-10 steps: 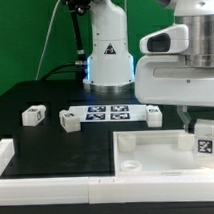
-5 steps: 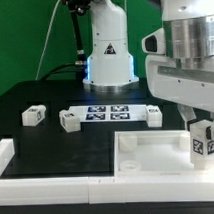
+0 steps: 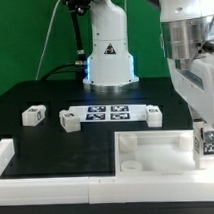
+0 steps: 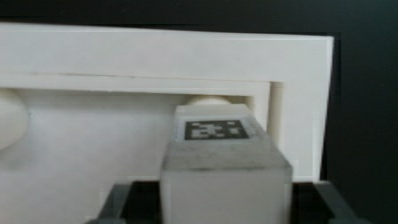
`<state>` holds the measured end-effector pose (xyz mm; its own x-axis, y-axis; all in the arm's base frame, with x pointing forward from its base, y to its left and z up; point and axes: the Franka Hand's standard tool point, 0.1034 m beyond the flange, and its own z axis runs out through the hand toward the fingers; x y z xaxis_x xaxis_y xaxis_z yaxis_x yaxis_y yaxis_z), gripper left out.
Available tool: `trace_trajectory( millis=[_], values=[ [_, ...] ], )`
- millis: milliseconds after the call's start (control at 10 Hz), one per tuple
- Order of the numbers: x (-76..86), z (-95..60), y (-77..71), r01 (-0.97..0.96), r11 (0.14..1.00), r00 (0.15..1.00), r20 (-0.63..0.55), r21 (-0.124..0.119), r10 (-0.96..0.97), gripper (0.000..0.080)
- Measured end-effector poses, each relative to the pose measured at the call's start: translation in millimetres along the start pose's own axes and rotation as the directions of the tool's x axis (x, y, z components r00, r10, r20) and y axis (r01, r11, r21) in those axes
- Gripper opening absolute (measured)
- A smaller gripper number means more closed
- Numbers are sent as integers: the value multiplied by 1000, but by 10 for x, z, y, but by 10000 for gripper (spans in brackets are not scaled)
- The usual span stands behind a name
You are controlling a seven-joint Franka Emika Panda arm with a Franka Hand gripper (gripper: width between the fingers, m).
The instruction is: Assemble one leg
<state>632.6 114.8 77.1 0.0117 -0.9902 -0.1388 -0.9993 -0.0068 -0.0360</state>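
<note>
My gripper (image 3: 208, 131) is shut on a white leg (image 3: 208, 141) with a black-and-white tag and holds it upright over the right end of the white tray-like panel (image 3: 157, 153), at the exterior view's right edge. In the wrist view the leg (image 4: 222, 150) stands between my dark fingers (image 4: 134, 198), its tip close to a round corner socket (image 4: 214, 100) of the panel (image 4: 160, 60). Three more legs lie on the black table: one at the left (image 3: 34, 116), one beside the marker board (image 3: 69, 119), one at its right end (image 3: 153, 114).
The marker board (image 3: 107, 113) lies flat at the table's middle. The robot base (image 3: 106, 55) stands behind it. A white rim (image 3: 5, 154) runs along the table's left and front edges.
My gripper has turned in place with the leg, still nearly at the frame's edge over the panel's right end.
</note>
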Motion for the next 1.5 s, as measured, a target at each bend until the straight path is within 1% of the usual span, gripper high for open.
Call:
trace_trajectory(
  millis=[100, 200, 300, 400, 500, 800, 1000, 1100, 1200, 1300, 1400, 1500],
  values=[
    [-1, 0, 0, 28, 1000, 1000, 0, 0, -28, 291],
    [-1, 1, 0, 67, 998, 998, 0, 0, -67, 488],
    [-4, 1, 2, 74, 997, 997, 1, -2, -74, 488],
    [5, -5, -6, 167, 986, 986, -1, 0, -167, 614],
    [7, -6, -10, 300, 954, 954, -3, 2, -300, 638],
    [-34, 0, -1, 563, 827, 827, -8, -7, -563, 648],
    [-32, -8, -10, 742, 670, 670, -16, -19, -742, 649],
    [-56, -13, -13, 801, 598, 598, -22, -30, -801, 649],
    [-95, -11, -6, 858, 511, 511, -27, -47, -859, 649],
    [-92, -13, -8, 919, 391, 390, -25, -58, -921, 649],
    [-48, -19, -16, 957, 283, 283, -19, -61, -959, 649],
    [-5, -22, -23, 975, 215, 215, -15, -63, -977, 649]
  ],
)
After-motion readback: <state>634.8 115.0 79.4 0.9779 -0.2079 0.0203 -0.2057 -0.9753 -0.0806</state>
